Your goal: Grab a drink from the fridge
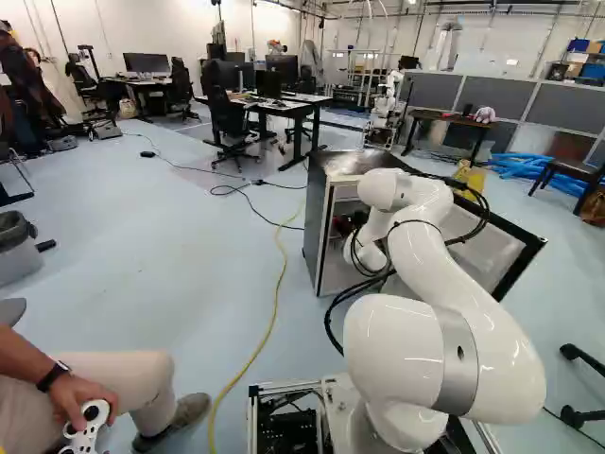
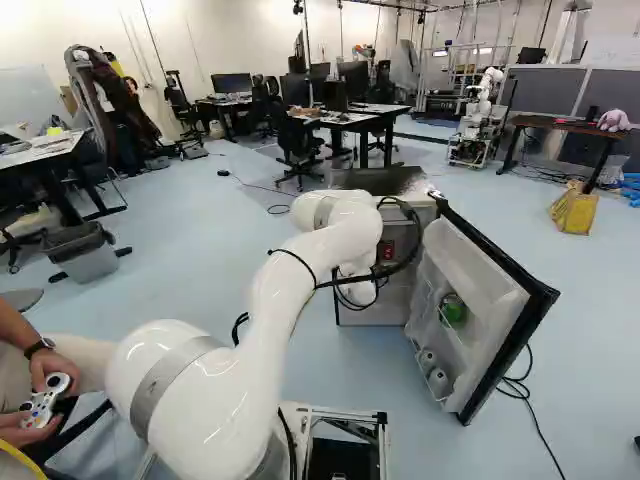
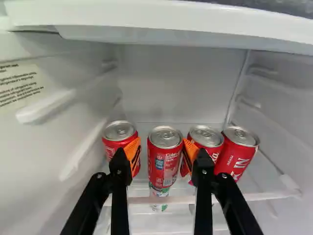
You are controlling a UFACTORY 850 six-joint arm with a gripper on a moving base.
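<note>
While our claw (image 1: 357, 219) reaches into the fridge (image 1: 318, 219), its two fingers stand apart, and we have one red can (image 3: 164, 155) between them. Beside it we see three more red cans (image 3: 237, 152). Outside, the fridge door (image 2: 470, 262) stands open.

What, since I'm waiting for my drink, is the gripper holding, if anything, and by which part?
Nothing is held: the gripper stands open, with a gap beside the can between its fingers.
</note>
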